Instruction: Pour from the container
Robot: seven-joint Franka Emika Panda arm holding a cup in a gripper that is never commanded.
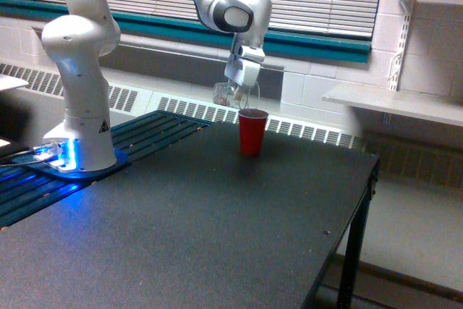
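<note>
Exterior view: the container (230, 94) is held pinched in the gripper (237, 90), tipped on its side just above and left of the red cup (252, 132), which stands far back on the black table (217, 236)

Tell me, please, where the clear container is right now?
In the exterior view, the clear container hangs tilted in the gripper, just above the red cup's rim, toward its left.
</note>
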